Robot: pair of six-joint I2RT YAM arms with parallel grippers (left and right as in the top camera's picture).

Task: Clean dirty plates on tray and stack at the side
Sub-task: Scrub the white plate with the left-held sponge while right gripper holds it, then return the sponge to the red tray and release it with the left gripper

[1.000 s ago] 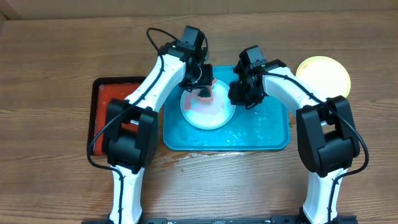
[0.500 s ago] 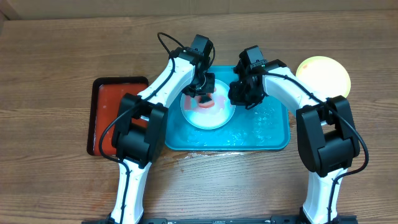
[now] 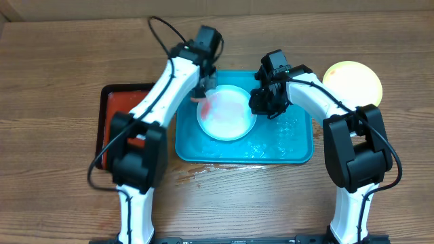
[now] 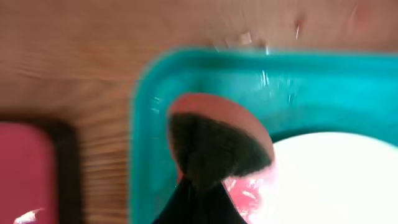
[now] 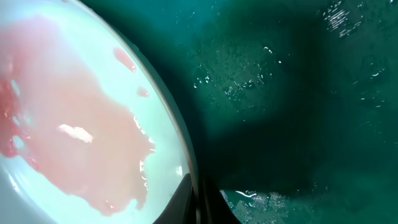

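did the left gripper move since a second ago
Yes. The left gripper, with its sponge, has slid from over the plate's middle toward the tray's far-left corner, and now sits at the plate's left rim.

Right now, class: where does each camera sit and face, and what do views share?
Overhead: above the table, looking down on tray, plate, both arms.
Left wrist: on left arm, facing the tray corner; left gripper and sponge show.
Right wrist: on right arm, close over the plate rim; right gripper shows.
Shared: the smeared plate.
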